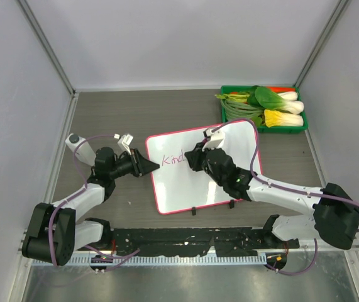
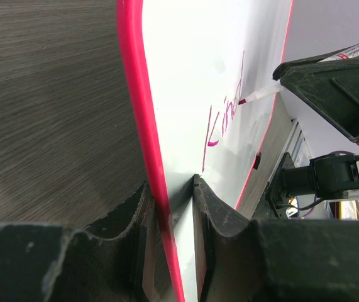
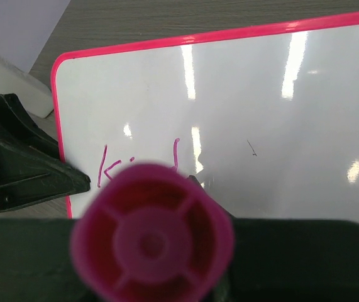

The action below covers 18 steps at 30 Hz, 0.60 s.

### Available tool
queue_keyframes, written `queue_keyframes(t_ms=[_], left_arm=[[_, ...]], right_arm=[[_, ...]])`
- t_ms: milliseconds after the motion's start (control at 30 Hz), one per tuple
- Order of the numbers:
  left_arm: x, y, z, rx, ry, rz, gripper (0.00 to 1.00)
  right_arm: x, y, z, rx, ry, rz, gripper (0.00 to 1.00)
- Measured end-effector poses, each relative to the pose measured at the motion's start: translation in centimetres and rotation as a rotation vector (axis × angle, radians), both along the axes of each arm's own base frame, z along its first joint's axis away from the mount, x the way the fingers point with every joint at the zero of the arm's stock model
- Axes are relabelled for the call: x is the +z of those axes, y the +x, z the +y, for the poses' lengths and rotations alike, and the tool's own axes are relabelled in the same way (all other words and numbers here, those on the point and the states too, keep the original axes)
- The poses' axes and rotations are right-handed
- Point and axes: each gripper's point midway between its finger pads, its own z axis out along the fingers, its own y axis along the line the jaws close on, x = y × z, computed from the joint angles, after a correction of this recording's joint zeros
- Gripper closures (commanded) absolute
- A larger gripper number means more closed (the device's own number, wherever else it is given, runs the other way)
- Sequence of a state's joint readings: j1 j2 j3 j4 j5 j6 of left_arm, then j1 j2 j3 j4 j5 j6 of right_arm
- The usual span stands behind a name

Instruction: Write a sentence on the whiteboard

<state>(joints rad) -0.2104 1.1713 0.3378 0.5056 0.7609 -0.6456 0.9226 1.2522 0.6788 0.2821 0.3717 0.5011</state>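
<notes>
- Your left gripper (image 2: 171, 189) has its jaws drawn in narrow on the left edge of the whiteboard (image 2: 192, 75). One finger sits on each side of the pink frame, level with the writing.
- Your right gripper (image 1: 197, 160) is over the board's upper middle and closed around the marker (image 3: 152, 242). The magenta end cap fills the wrist view and hides the fingertips themselves.
- The marker's tip meets the white surface right at the end of the sentence (image 1: 174, 158). It reads "Kind" in thin pink script across the board's upper left part, between your two grippers.
- The whiteboard is held up over the table (image 1: 116, 113), turned a little askew, with two small black clips (image 1: 193, 211) on its near long edge.
- A green tray (image 1: 224, 116) of vegetables (image 1: 273, 104) sits close by the board's far right corner. You cannot tell whether tray and board touch.
</notes>
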Motion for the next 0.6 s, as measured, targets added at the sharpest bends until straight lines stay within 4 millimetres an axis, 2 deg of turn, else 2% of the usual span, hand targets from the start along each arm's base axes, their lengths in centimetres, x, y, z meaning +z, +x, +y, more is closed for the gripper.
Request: queue_keyframes(t_ms=[600], left_arm=[[0.03, 0.0, -0.02, -0.001, 0.0, -0.002, 1.0]], right_arm=[[0.0, -0.18, -0.42, 0.0, -0.019, -0.002, 0.98]])
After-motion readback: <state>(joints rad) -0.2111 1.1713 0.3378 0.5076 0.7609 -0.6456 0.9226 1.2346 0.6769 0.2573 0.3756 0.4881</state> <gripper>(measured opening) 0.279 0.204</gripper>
